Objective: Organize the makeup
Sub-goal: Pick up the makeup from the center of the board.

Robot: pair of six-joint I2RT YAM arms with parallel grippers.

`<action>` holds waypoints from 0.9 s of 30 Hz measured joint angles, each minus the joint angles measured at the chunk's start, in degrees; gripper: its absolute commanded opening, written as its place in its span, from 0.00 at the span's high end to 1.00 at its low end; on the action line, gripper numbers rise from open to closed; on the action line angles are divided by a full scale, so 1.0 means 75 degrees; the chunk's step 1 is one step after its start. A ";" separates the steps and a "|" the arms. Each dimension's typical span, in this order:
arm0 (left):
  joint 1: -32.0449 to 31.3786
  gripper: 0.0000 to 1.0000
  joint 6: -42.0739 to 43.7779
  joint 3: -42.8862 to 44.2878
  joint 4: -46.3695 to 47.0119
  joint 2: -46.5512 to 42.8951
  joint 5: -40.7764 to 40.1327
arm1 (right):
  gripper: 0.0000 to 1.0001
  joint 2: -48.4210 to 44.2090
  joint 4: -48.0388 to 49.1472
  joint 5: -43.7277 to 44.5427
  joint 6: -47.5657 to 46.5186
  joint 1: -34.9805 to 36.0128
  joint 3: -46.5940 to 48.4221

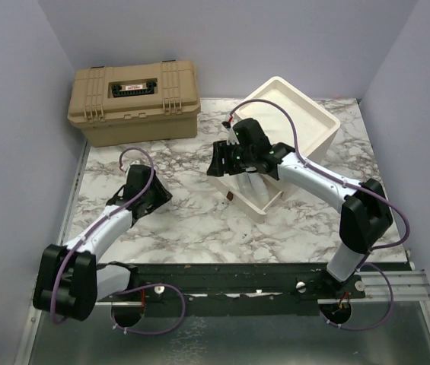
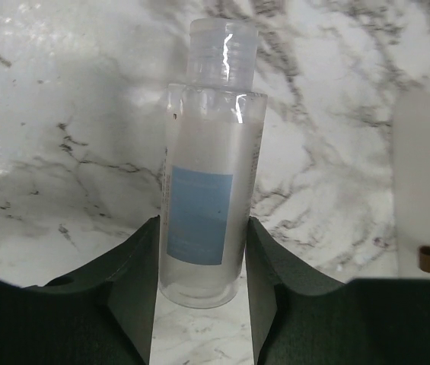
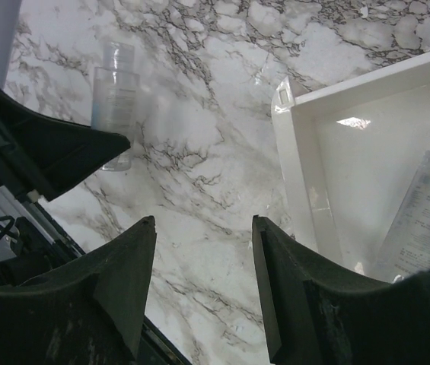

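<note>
Left end effector (image 2: 203, 230): fingers pressed against both sides of the whitish bottle (image 2: 207, 190), low on its body.
Bottle position: base just off the desk (image 1: 192, 220), apparently upright.
Bottle long axis: toward 12 o'clock in the left wrist view, cap farthest from the fingers.
Goal bearing: in the top view, the open drawer (image 1: 254, 199) lies at 3 o'clock, well apart, with bare marble between.
Right end effector (image 3: 203, 222): spread and empty, above the drawer's near-left corner.
Nearer arm: left.
Edges: desk edge near at 9 o'clock; tan toolbox (image 1: 135, 99) at 12 o'clock.
Clearance: the drawer wall probably calls for a lift.
</note>
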 measured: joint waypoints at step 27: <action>-0.1212 0.69 -0.0460 -0.0472 0.4899 -0.1498 0.4188 | 0.28 -0.1346 0.5246 -0.1955 0.2439 -0.0009 -0.2667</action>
